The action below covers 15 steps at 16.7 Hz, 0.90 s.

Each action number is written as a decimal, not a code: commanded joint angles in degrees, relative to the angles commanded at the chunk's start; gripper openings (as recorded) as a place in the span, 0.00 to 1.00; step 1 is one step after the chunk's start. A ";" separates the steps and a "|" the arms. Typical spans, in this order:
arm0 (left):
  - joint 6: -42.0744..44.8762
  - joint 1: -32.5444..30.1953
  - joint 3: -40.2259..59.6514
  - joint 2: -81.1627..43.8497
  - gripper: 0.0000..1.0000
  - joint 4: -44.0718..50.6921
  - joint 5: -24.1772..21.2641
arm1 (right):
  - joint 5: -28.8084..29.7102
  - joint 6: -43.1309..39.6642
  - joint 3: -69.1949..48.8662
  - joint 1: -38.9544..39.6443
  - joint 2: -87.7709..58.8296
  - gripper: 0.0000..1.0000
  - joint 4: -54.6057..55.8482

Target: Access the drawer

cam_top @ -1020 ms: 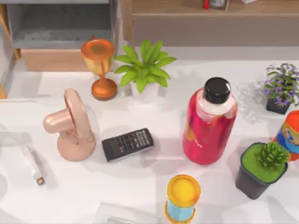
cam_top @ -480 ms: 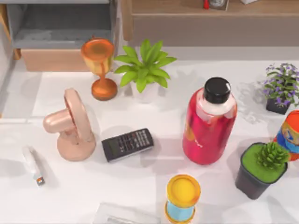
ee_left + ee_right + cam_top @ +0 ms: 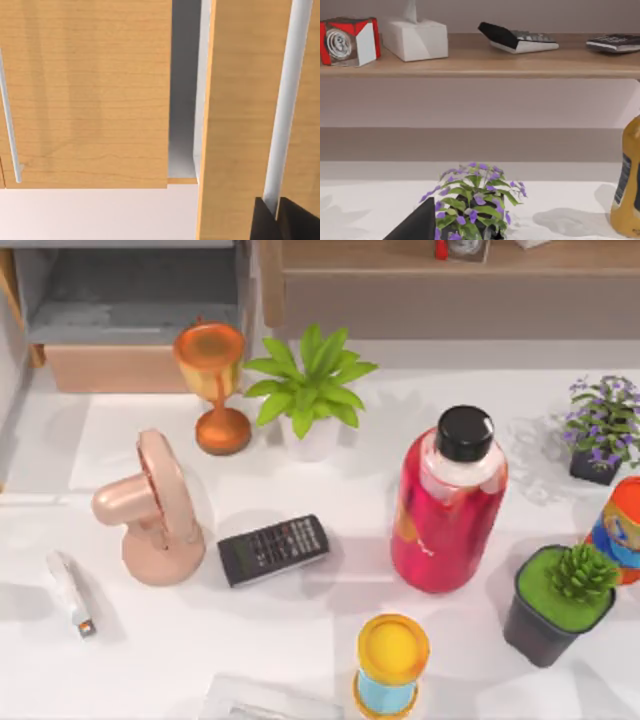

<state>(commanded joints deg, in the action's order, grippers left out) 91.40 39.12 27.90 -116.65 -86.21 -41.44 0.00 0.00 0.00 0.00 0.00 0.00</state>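
**Drawer open at counter's far left; both arms off the top view**

Top view, left to right. An open compartment sits at the far left corner of the white counter [image 3: 330,660]: grey inside exposed, light tan front panel facing the counter; the pulled-out drawer barely shows at the left edge. Near the left edge lies a small white stick-shaped item [image 3: 70,592]. Next, a pink fan [image 3: 150,508], with an orange goblet [image 3: 213,385] behind it, just in front of the compartment's right end. A black calculator [image 3: 273,549] lies beside the fan's base. A leafy green plant [image 3: 308,380] stands to the right of the goblet. A yellow-topped can [image 3: 391,665] is at the near edge, a red bottle with black cap [image 3: 448,502] right of centre, then a dark pot with a small succulent [image 3: 560,600], a purple-flowered plant [image 3: 600,430] and a colourful can [image 3: 620,530] at the right edge. A long brown shelf unit [image 3: 450,285] runs along the back.

Left wrist view: light wood panels at close range, a thin grey bar handle [image 3: 10,120] on one, a grey gap between panels. A dark part of the left gripper [image 3: 285,220] sits against a pale vertical bar [image 3: 285,105]; jaws' state cannot be told.

Right wrist view: the purple-flowered plant [image 3: 472,202] close up, a shelf [image 3: 480,62] carrying a red box [image 3: 347,41], tissue box [image 3: 415,37] and two calculators [image 3: 517,39], and an amber bottle [image 3: 627,185]. A dark wedge of the right gripper [image 3: 415,225] shows; jaws' opening cannot be told.
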 joint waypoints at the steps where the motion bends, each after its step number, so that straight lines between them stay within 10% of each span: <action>1: 0.00 0.00 0.00 0.00 0.38 0.00 0.00 | 0.00 0.00 0.00 0.00 0.00 1.00 0.00; 9: 0.00 0.00 0.00 0.00 0.98 0.00 0.00 | 0.00 0.00 0.00 0.00 0.00 1.00 0.00; 15: 0.00 0.00 0.00 0.00 1.00 0.00 0.00 | 0.00 0.00 0.00 0.00 0.00 1.00 0.00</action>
